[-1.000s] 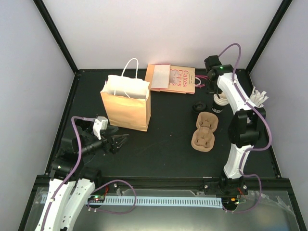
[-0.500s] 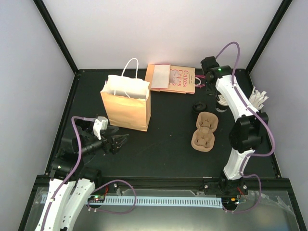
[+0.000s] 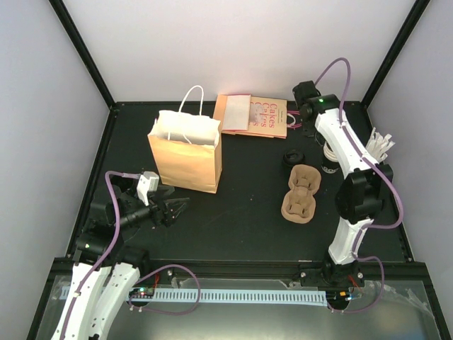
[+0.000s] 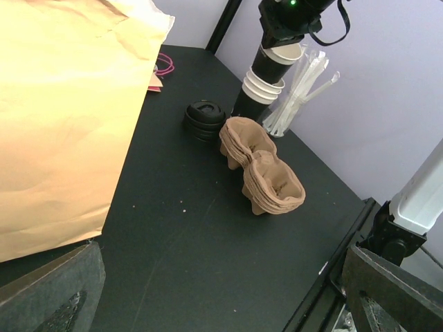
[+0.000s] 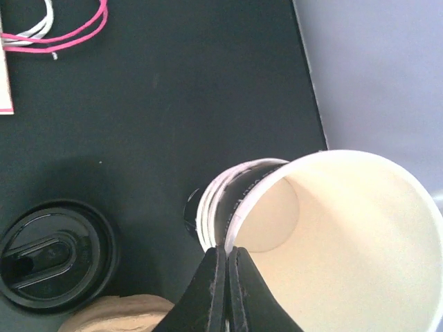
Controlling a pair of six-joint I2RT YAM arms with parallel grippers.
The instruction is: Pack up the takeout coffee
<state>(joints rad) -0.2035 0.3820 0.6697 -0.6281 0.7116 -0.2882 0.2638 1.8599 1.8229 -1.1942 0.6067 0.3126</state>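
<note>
Takeout cup rim pinched in closed right claw, left claw wide open, empty, above table

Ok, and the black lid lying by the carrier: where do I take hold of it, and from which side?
Take the lid by its outer rim, coming straight down from above: it lies flat on top of a short stack of lids, so a sideways approach probably finds little to pinch. Set the jaws on its left and right edges; the carrier crowds its near side.
</note>
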